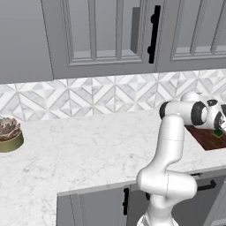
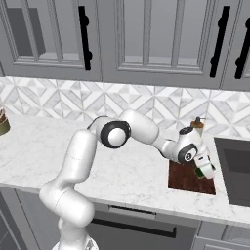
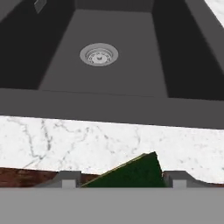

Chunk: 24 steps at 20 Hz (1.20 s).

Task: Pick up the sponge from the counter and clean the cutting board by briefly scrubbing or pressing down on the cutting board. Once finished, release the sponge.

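The dark green sponge (image 3: 131, 174) with a thin yellow-green edge sits tilted between my gripper's (image 3: 121, 179) two tips; the gripper is shut on it. In the right base view the gripper (image 2: 203, 169) holds the sponge (image 2: 199, 172) just above the right part of the reddish-brown cutting board (image 2: 186, 179). The left base view shows the gripper (image 1: 219, 125) and sponge (image 1: 218, 132) over the board (image 1: 205, 137) at the frame's right edge. A strip of the board (image 3: 17, 176) shows at the lower left of the hand view, with white marble counter (image 3: 109, 140) beyond it.
A dark sink (image 3: 113, 65) with a round drain (image 3: 99, 54) lies right beyond the board, across a narrow strip of counter. A small brown bottle (image 2: 197, 124) stands behind the board by the backsplash. A potted succulent (image 1: 9, 134) sits far left.
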Motion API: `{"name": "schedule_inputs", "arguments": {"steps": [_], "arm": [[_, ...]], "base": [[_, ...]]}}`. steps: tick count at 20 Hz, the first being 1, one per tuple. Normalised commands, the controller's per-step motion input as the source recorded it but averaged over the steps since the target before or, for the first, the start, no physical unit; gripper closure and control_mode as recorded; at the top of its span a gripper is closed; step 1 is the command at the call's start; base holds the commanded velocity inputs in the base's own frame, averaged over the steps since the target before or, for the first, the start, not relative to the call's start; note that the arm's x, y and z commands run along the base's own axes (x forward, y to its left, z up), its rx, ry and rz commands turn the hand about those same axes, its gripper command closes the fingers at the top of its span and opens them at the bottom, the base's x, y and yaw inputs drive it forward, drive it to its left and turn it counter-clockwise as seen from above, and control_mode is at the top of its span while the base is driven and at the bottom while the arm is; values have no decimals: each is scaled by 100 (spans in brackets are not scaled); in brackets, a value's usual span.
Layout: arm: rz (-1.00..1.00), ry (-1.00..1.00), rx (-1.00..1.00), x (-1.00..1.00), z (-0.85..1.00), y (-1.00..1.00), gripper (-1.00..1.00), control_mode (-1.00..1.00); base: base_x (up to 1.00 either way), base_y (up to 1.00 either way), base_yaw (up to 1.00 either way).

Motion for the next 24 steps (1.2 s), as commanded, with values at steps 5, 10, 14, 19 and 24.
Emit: {"name": "schedule_inputs", "arguments": {"steps": [5,10,14,19,24], "arm": [[-11,0,-2,66,-27,-9,100,-100],[-12,-2,-7,29,-29,13,100,-100],[-8,-6,-8,0,-33,61,100,-100],[-6,-3,-3,0,-39,81,100,-100],[-7,0,-5,-5,-45,48,100,-100]], "base": [[0,0,0],[0,0,0],[0,0,0],[0,0,0],[0,0,0]]}}
